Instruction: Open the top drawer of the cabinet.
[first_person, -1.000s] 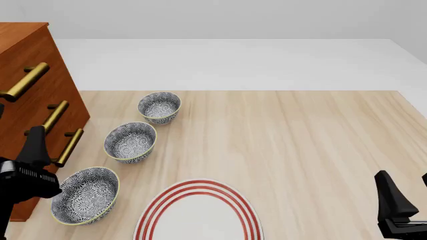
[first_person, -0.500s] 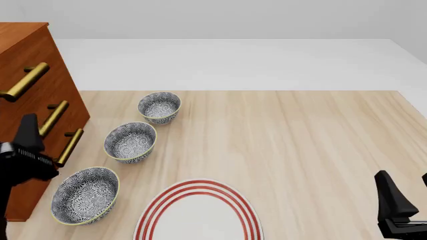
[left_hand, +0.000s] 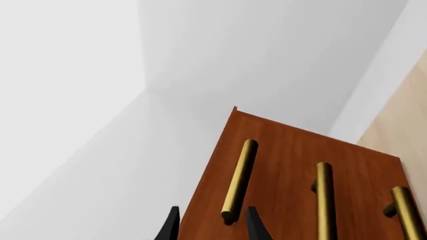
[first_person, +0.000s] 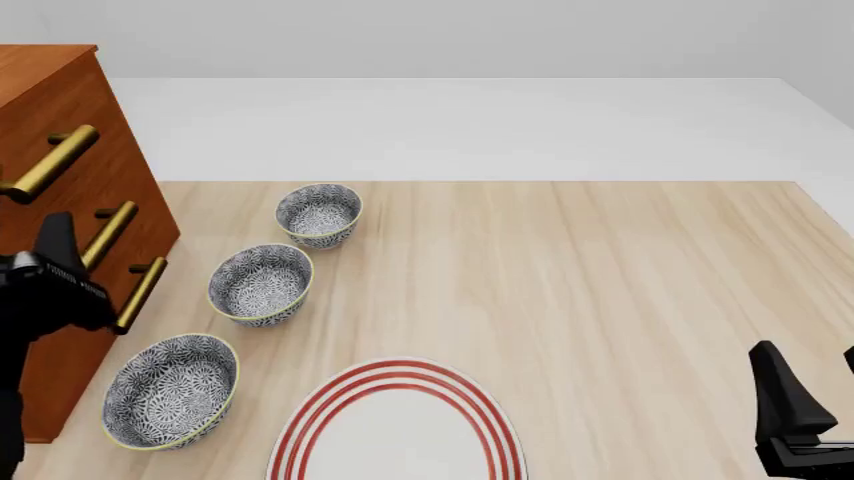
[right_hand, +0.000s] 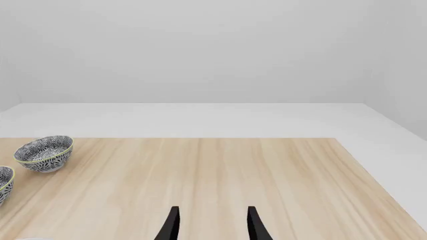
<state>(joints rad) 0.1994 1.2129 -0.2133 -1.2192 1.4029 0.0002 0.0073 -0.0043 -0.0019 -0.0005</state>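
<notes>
The cabinet (first_person: 54, 110) is reddish-brown wood and stands at the table's left edge, with three brass bar handles. The top drawer's handle (first_person: 48, 164) is the highest one. My left gripper (first_person: 56, 262) hangs in front of the cabinet face, about level with the middle handle (first_person: 107, 235) and below the top one. In the left wrist view the cabinet (left_hand: 287, 150) fills the lower part, and the near end of the top handle (left_hand: 239, 182) shows between my open fingertips (left_hand: 253, 226), apart from them. My right gripper (first_person: 798, 418) is open and empty at the front right.
Three patterned bowls (first_person: 319, 213) (first_person: 260, 282) (first_person: 171, 388) stand in a row beside the cabinet. A white plate with red rings (first_person: 395, 425) lies at the front middle. The lower handle (first_person: 138, 295) sits just right of my left gripper. The right wrist view shows the farthest bowl (right_hand: 44, 152).
My left gripper has risen along the cabinet front, from beside the lowest handle to about the middle handle's height. The right arm has not moved.
</notes>
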